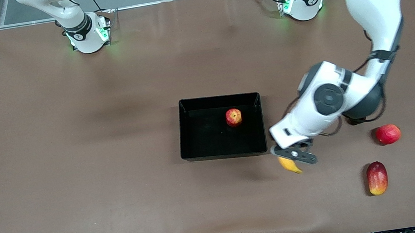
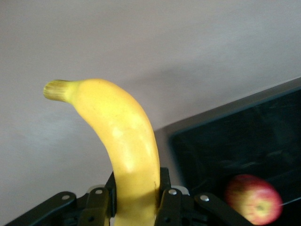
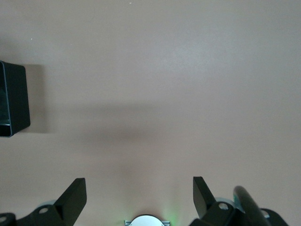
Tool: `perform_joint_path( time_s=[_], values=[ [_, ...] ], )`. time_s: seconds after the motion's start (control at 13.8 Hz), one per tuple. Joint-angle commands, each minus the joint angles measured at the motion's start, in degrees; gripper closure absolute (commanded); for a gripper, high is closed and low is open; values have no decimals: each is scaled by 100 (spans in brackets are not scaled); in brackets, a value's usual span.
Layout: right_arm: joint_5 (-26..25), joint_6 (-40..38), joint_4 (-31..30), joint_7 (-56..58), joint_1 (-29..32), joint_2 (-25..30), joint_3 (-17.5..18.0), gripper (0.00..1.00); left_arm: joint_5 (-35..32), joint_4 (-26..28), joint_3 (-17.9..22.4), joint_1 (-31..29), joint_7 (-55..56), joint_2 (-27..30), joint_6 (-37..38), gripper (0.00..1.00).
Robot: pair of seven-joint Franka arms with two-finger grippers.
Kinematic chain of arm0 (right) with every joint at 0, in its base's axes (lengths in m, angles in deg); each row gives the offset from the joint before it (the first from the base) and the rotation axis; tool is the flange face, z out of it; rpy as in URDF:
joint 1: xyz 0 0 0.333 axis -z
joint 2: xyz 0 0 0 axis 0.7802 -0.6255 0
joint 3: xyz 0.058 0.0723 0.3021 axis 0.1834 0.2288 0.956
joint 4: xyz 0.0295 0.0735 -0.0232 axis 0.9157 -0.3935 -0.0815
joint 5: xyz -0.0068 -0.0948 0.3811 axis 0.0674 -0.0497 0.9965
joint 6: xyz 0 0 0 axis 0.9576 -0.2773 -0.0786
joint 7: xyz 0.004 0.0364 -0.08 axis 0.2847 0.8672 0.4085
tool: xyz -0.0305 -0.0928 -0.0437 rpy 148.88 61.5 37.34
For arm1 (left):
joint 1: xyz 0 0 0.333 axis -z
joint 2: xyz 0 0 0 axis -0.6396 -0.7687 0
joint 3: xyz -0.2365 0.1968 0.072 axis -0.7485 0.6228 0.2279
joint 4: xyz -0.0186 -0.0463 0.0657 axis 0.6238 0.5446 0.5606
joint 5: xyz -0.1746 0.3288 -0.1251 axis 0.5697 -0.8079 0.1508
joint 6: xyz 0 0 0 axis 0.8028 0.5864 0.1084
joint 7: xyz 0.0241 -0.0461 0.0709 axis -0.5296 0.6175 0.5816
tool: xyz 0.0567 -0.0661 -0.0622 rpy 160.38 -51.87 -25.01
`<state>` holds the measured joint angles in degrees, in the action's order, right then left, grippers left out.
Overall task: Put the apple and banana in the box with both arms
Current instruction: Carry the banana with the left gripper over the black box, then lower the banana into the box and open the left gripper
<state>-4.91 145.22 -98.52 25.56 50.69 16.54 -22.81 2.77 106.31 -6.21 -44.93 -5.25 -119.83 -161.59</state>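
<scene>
Brown table [image 1: 77, 171], one apple [image 1: 233, 117], one banana [image 1: 290, 164]

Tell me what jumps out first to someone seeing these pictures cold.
The left gripper stands out first, shut on the yellow banana and held in the air over the table just off the black box, at the corner toward the left arm's end. Next comes the apple already lying inside the box. The right gripper waits open over bare table.
</scene>
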Motion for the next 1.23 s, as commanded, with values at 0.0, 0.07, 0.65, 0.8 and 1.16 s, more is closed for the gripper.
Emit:
perform_joint_path(
  time_s=[0.0, 0.07, 0.65, 0.8, 1.16],
  values=[
    [73, 169, -134, 50, -73, 78, -124, 0, -27, -153, -73, 444, 951, -41, 157, 100],
    [64, 222, -187, 59, -55, 77, -115, 0, -36, -153, -65, 629, 1172, -41, 157, 100],
    [29, 196, -293, 76, -231, 95, -106, 0, -124, -268, 891, 2298, 1737, -261, -816, 100],
    [11, 161, -310, 76, -240, 112, -115, 0, -124, -276, 1304, 2729, 1930, -357, -1256, 100],
    [11, 170, -336, 76, -328, 130, -168, 0, -71, -575, 2176, 3627, 2212, -709, -1636, 100]
  ],
)
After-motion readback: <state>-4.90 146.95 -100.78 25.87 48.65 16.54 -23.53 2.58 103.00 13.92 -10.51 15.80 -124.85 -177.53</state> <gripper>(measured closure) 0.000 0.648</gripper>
